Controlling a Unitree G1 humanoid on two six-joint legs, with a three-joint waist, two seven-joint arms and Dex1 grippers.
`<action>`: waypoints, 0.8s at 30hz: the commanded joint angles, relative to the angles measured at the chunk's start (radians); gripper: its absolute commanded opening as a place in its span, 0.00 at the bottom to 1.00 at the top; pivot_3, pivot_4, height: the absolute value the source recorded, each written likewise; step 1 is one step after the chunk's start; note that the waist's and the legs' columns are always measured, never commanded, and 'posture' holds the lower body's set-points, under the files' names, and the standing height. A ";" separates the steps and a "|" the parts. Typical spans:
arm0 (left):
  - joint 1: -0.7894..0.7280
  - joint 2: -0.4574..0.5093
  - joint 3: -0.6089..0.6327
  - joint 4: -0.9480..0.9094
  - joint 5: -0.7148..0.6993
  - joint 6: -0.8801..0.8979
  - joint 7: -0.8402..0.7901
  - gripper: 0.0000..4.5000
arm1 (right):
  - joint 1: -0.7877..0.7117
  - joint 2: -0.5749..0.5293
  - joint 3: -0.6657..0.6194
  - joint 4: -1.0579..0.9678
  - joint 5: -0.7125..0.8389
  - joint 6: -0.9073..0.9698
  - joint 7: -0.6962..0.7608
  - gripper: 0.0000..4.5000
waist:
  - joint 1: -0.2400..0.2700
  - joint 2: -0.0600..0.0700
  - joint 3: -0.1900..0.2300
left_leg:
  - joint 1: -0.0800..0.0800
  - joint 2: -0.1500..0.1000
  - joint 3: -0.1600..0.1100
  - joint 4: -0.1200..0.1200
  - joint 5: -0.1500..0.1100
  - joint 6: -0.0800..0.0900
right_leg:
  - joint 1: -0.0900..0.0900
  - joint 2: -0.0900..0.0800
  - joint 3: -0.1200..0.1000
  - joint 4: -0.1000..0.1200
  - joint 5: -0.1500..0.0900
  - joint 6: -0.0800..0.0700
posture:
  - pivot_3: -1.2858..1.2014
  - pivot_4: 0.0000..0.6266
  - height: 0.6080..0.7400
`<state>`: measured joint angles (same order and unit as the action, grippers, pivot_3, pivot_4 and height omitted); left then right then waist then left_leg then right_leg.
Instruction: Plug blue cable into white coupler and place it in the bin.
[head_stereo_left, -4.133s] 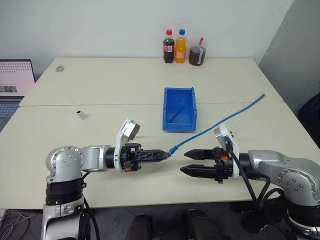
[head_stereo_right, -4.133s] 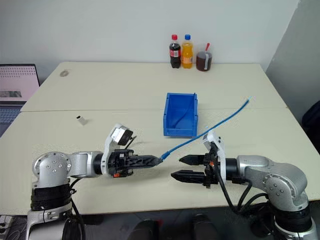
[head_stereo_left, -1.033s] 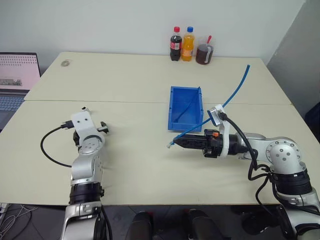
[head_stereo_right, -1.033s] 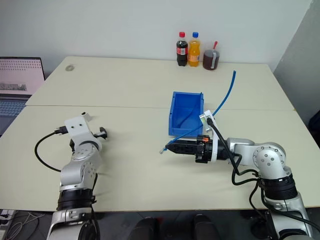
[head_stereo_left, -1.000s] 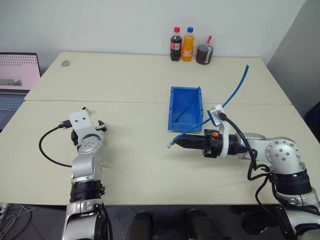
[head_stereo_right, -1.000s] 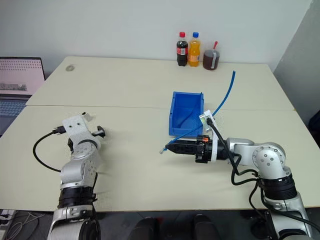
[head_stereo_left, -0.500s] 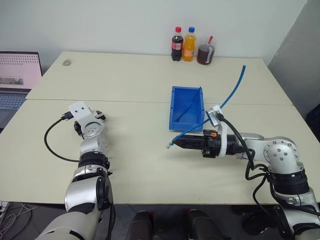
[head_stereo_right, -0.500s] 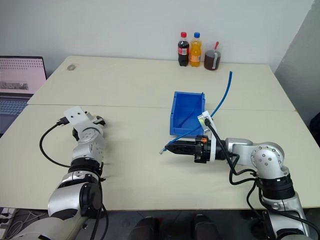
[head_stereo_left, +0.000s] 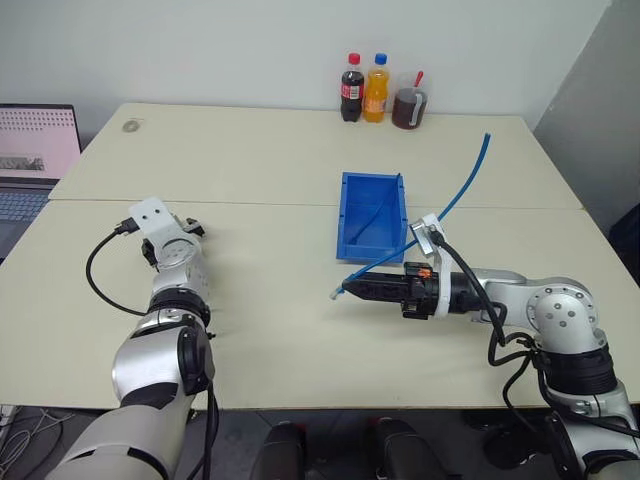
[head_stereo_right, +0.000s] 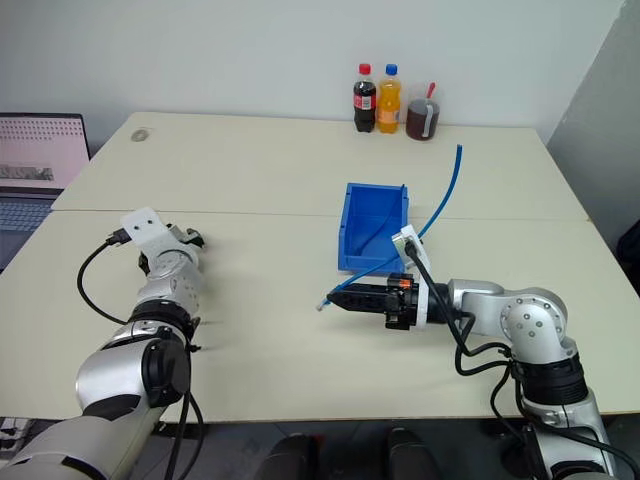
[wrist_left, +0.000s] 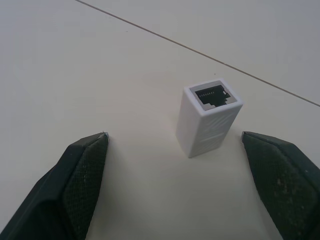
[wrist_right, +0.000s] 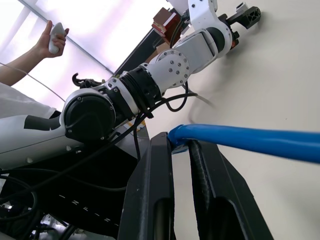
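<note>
While both arms reach over the desk (head_stereo_left: 280, 330):
Left tool (wrist_left: 175, 165): fingers wide apart, straddling the upright white coupler (wrist_left: 208, 117), not touching.
Right tool (head_stereo_left: 352, 289): clamped on the blue cable (head_stereo_left: 455, 200) near its plug.

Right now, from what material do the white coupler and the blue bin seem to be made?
The white coupler looks like moulded plastic with a smooth, slightly matte skin; sign: crisp square edges, faint ribs on one side, metal-looking contacts inside its dark socket. The bin looks like rigid, evenly coloured plastic, probably semi-gloss; sign: thin upright walls with a uniform bright blue. Neither can be confirmed by look alone.
</note>
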<state>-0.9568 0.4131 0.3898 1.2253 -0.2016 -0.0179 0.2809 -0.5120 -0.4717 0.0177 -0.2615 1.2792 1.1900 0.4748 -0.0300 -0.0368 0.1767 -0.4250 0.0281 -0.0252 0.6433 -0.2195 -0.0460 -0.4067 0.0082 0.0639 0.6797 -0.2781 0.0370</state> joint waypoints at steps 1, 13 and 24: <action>-0.037 0.020 -0.005 0.006 0.010 -0.025 -0.027 0.96 | 0.004 -0.001 -0.037 -0.035 0.025 -0.002 -0.002 0.04 | 0.000 0.000 0.000 | 0.000 0.000 0.000 0.000 0.000 0.000 | 0.000 0.000 0.000 0.000 0.000 0.000 | 0.52 0.24 1.00; -0.075 0.037 -0.016 0.026 0.022 -0.029 -0.068 0.39 | 0.014 0.004 -0.038 -0.038 0.016 -0.005 -0.007 0.04 | -0.001 0.000 0.000 | 0.000 0.000 0.000 0.000 0.000 0.000 | 0.000 0.000 0.000 0.000 0.000 -0.001 | 0.52 0.24 1.00; -0.062 0.036 -0.017 0.023 0.022 -0.025 -0.067 0.17 | 0.012 0.001 -0.043 -0.033 0.010 -0.011 -0.013 0.04 | 0.000 0.000 0.000 | 0.000 0.000 0.000 0.000 0.000 0.000 | 0.000 0.000 0.000 0.000 0.001 -0.002 | 0.52 0.24 1.00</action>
<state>-1.0022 0.4367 0.3797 1.2663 -0.1928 -0.0283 0.2152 -0.4972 -0.4680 0.0097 -0.2644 1.2783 1.1888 0.4559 -0.0304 -0.0368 0.1767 -0.4252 0.0282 -0.0254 0.6433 -0.2195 -0.0460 -0.4069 0.0081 0.0637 0.6798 -0.2770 0.0352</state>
